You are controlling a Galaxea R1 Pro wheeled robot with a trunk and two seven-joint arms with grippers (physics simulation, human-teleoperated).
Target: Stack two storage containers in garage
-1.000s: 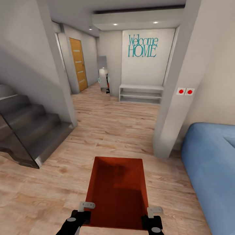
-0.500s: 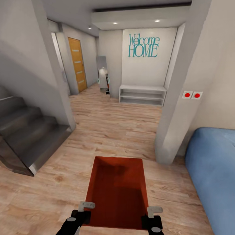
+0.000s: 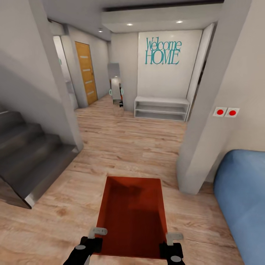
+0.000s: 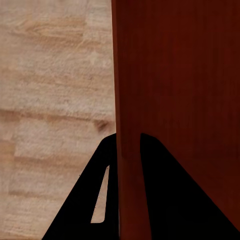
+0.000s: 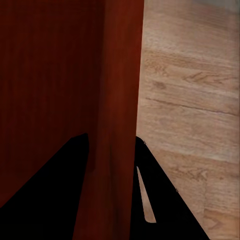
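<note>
One orange-red storage container (image 3: 132, 217) hangs low in front of me over the light wood-plank flooring (image 3: 125, 147), open side up and empty. My left gripper (image 3: 96, 237) is shut on its near left wall, and my right gripper (image 3: 173, 241) is shut on its near right wall. In the left wrist view the container's wall (image 4: 127, 75) runs between the two dark fingers (image 4: 165, 200). The right wrist view shows the same clamp on the opposite wall (image 5: 120, 75). The garage is out of view.
Grey stairs (image 3: 29, 158) rise at the left and a blue sofa (image 3: 241, 198) stands at the right beside a wall pillar (image 3: 206, 129). Ahead, a hallway opens with a white shelf (image 3: 161, 108) under "Welcome HOME" lettering and a wooden door (image 3: 87, 71).
The camera has moved forward: stairs and sofa have slid outward and the hallway looms nearer. The container stays held the same way in both grippers.
</note>
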